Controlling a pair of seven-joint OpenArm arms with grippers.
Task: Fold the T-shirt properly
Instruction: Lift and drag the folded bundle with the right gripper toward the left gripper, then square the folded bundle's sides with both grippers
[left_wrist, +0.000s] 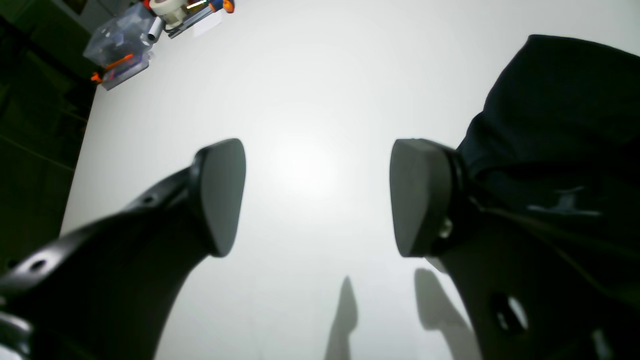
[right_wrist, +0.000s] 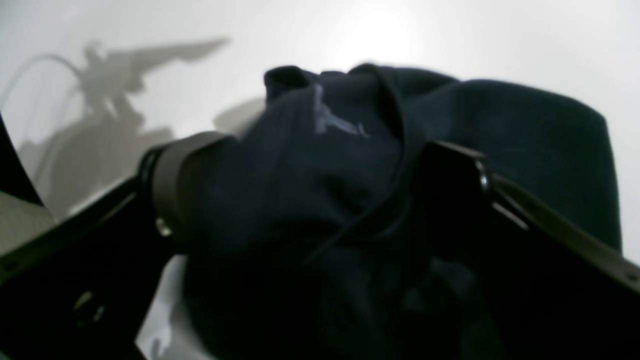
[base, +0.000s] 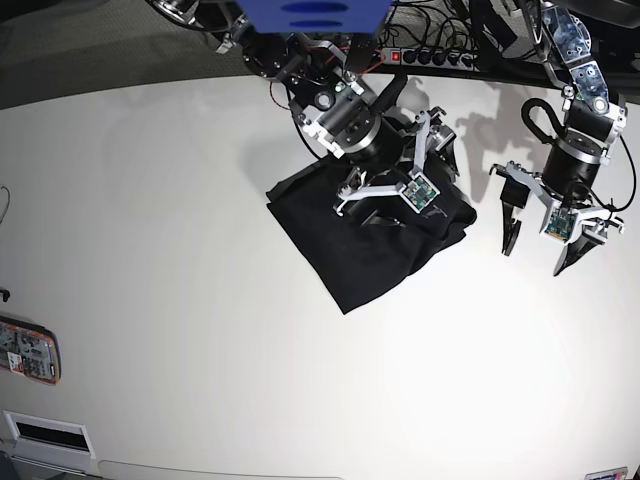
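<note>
The black T-shirt (base: 365, 250) lies crumpled on the white table (base: 180, 220), right of centre in the base view. My right gripper (base: 400, 215) hovers above its upper right part. In the right wrist view the jaws stand wide apart, with bunched cloth (right_wrist: 525, 130) below the fingers (right_wrist: 170, 185) of that gripper (right_wrist: 310, 190). My left gripper (base: 533, 258) hangs open and empty over bare table, just right of the shirt. In the left wrist view that gripper (left_wrist: 317, 200) shows bare table between its pads, and the shirt (left_wrist: 560, 110) lies beyond the right finger.
A clear plastic box (left_wrist: 120, 47) and a tape roll (left_wrist: 167, 10) sit at a far table corner. A small device (base: 25, 350) lies at the left edge of the table. A power strip (base: 430, 57) and cables run along the back.
</note>
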